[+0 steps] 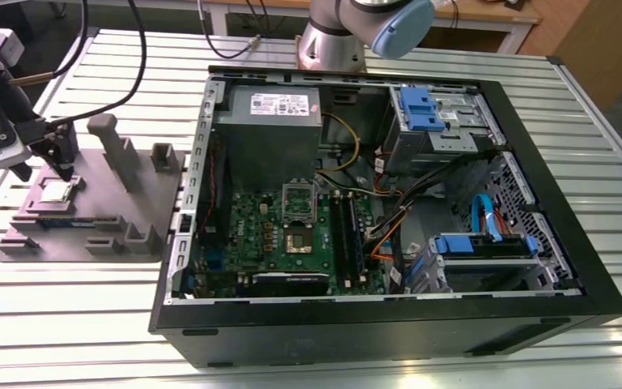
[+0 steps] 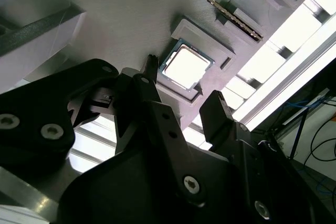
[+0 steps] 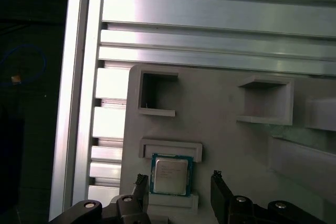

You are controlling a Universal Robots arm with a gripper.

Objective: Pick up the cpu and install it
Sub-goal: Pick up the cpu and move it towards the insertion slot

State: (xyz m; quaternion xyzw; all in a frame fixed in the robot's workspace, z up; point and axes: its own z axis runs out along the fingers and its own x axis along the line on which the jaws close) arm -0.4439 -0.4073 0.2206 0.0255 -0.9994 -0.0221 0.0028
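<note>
One gripper (image 1: 57,172) is hovering over one cpu (image 1: 55,191) with its two fingers (image 3: 140,182) spread apart.

The single cpu is sitting flat in a square recess of the one grey moulded tray (image 1: 127,203). In both wrist views it is lying between the parted fingertips, which are standing clear of its edges. One narrow circuit strip (image 1: 68,220) is resting in a slot of the same tray. To the exterior view's right, one open computer case (image 1: 398,324) is holding a green motherboard (image 1: 257,243) with one metal-framed socket (image 1: 298,239).
</note>
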